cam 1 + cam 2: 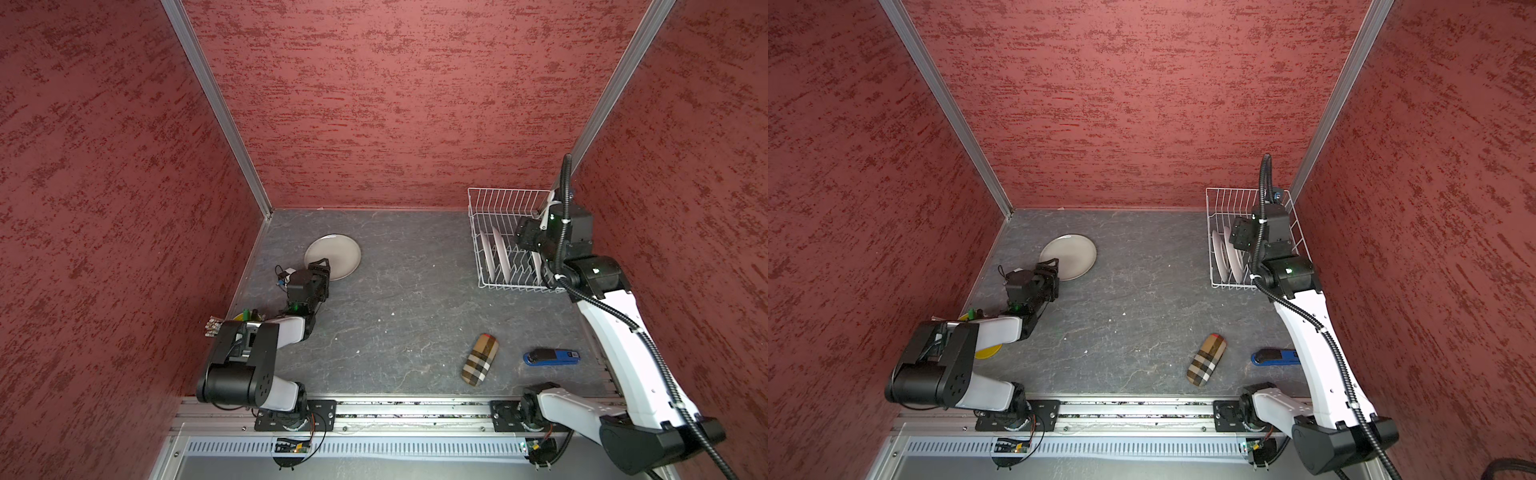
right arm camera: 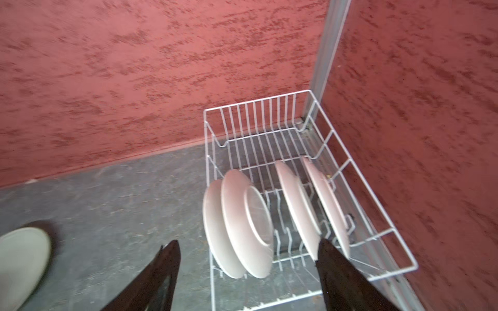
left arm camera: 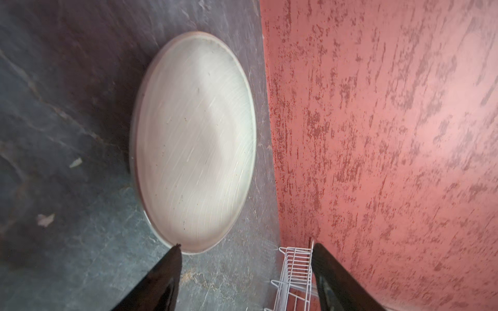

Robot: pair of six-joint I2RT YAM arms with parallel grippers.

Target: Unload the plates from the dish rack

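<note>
Partly open w/ nothing btwn its jaws, the left gripper sits low over the table, just beside the grey plate. One fingertip is right at that plate's rim; contact or not, can't tell. The grey plate lies flat, face up, on the table's left side nr the back wall, well apart from the dish rack. Wide open & likewise holding nothing, the right gripper hangs above the rack. The rack stands in the back right corner, against the right wall. In the right wrist view four pale plates stand on edge in its prongs: a leaning pair close together, then two more w/ gaps btwn. At the table's front right lie a plaid case & a blue stapler, apart from each other.
</note>
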